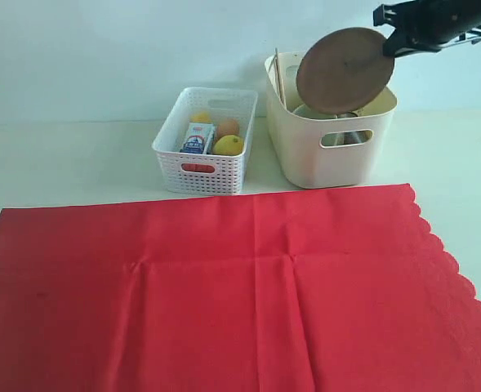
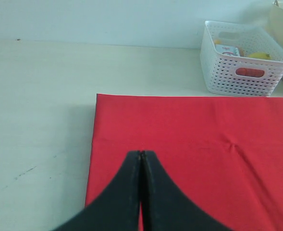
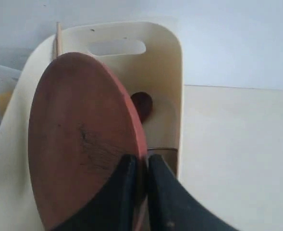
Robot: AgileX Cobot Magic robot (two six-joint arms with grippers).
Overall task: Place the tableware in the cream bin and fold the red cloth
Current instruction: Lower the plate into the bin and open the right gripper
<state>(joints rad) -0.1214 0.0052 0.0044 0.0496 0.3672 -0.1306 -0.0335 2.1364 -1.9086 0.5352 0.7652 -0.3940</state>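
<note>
My right gripper [image 1: 389, 42] [image 3: 142, 161] is shut on the rim of the round brown plate [image 1: 345, 70] [image 3: 79, 139], which hangs tilted above the cream bin [image 1: 326, 155] [image 3: 165, 62]. Inside the bin a pale green bowl [image 1: 315, 112], the dark spoon [image 3: 142, 103] and wooden chopsticks [image 1: 278, 77] [image 3: 58, 38] show. The red cloth [image 1: 240, 286] [image 2: 203, 144] lies spread flat across the front of the table, scalloped edge to the right. My left gripper [image 2: 142, 155] hovers shut over the cloth near its left edge, holding nothing.
A white lattice basket [image 1: 203, 175] [image 2: 242, 79] with a lemon [image 1: 229, 144], an egg [image 1: 228, 126] and a small packet [image 1: 198, 139] stands left of the cream bin. Bare pale table [image 1: 69, 155] lies behind the cloth.
</note>
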